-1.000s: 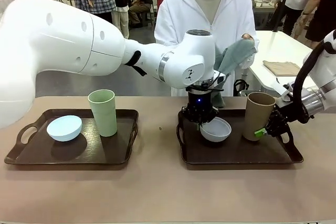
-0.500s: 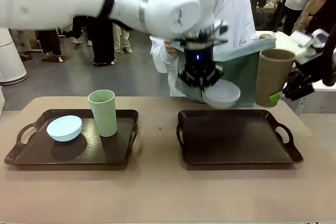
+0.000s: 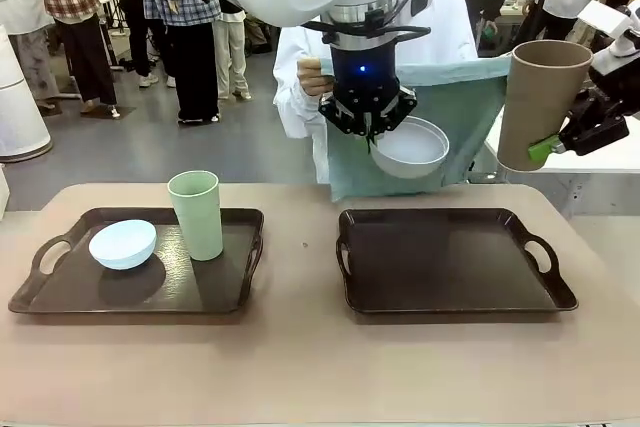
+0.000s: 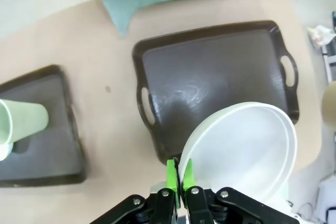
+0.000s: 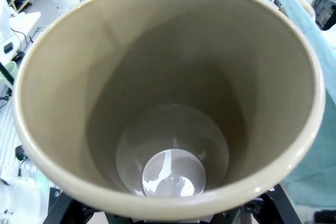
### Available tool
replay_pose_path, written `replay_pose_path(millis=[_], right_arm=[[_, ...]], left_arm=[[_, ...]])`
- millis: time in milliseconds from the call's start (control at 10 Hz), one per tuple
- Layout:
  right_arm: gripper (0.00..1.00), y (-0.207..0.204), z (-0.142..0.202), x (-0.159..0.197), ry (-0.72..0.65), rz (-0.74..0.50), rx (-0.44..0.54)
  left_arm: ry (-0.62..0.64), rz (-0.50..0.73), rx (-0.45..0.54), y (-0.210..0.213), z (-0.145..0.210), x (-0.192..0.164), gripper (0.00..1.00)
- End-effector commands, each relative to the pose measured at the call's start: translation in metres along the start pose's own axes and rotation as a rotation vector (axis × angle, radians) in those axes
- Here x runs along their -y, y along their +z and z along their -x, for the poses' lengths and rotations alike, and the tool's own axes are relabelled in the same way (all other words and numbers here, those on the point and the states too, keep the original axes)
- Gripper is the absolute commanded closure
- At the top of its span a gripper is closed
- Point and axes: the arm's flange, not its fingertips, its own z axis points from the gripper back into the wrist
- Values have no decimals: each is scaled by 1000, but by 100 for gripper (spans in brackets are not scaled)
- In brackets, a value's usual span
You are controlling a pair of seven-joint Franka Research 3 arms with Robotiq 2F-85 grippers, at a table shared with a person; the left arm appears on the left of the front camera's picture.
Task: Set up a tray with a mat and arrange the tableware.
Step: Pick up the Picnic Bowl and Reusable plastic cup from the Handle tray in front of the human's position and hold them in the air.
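Left claw clenched on greyish-white bowl rim, bowl tilted, mouth mostly up, above right tray. Right claw grasped brown cup, long axis near-vertical, mouth up, far right.

Bright, even overhead light; faint sheen on the dark tray, wrist views slightly soft.

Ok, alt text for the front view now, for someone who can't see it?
Both arms hold tableware in the air: the left pincer grips a greyish-white bowl by its rim, the right pincer a brown cup, the right tray bare below. Behind, a person holds up a teal mat; the left tray carries a pale blue bowl and a green cup.
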Motion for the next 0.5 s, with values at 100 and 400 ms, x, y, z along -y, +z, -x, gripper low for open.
replay_pose_path(millis=[100, 400], right_arm=[[100, -3, 1, 1, 1, -7, -2], [100, -3, 1, 1, 1, -7, -2]], left_arm=[[-13, 12, 8, 5, -2, 5, 99], [-13, 12, 8, 5, -2, 5, 99]])
